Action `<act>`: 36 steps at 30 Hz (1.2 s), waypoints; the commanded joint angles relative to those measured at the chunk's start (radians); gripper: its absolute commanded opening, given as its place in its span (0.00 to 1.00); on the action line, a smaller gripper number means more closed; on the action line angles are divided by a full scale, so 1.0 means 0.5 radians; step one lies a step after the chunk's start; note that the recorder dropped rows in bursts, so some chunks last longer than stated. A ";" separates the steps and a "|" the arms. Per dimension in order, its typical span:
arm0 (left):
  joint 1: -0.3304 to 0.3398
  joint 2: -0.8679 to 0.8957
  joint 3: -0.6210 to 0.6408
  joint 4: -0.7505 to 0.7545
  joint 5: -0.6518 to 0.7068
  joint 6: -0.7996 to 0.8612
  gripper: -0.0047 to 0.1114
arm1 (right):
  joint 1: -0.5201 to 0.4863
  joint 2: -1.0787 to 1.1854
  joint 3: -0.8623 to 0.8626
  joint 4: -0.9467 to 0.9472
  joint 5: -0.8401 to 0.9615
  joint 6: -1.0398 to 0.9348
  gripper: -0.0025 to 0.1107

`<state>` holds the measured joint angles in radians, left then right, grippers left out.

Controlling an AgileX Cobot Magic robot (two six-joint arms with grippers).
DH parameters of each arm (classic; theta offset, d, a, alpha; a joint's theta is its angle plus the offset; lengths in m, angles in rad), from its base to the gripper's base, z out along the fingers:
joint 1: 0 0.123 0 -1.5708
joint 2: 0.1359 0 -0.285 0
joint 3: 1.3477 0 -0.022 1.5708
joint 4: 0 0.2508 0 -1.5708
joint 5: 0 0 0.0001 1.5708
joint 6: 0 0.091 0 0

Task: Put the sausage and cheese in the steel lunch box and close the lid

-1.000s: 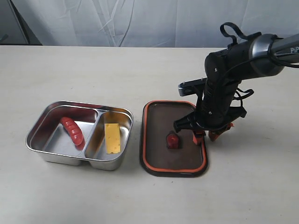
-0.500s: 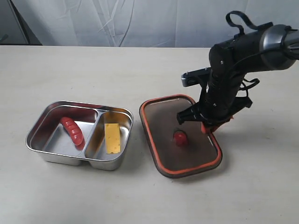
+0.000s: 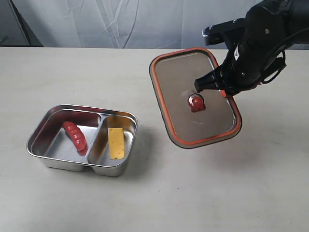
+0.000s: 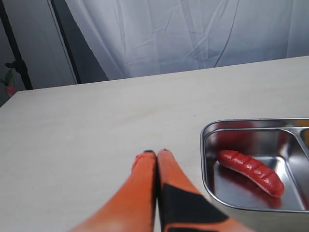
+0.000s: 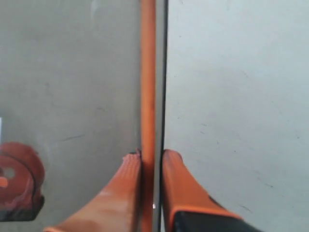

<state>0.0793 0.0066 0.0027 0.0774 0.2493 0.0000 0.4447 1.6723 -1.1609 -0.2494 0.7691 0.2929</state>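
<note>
Right end effector (image 5: 150, 157) clamped on lid (image 3: 178, 82) rim; lid airborne, tilted, right of box. Sausage (image 3: 74, 135), cheese (image 3: 116, 143) in box (image 3: 72, 107). Level lid, align corners, lower straight. Left end effector (image 4: 157, 153) closed, empty.

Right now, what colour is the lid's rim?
Orange, all round the smoky lid; the exterior view shows it best.
</note>
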 commanded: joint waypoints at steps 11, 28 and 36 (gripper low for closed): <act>-0.005 -0.013 -0.005 -0.395 -0.268 0.000 0.04 | -0.006 -0.294 0.057 0.062 -0.045 -0.060 0.02; -0.005 -0.013 -0.086 -2.874 0.302 0.622 0.07 | 0.241 -0.294 0.057 0.499 -0.191 -0.560 0.02; -0.005 0.093 -0.215 -3.530 0.642 1.303 0.37 | 0.459 -0.294 0.057 0.533 -0.204 -0.586 0.02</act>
<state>0.0793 0.0155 -0.0891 -1.6472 0.5357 0.5985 0.6510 1.5372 -1.1361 0.0125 0.6835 0.0106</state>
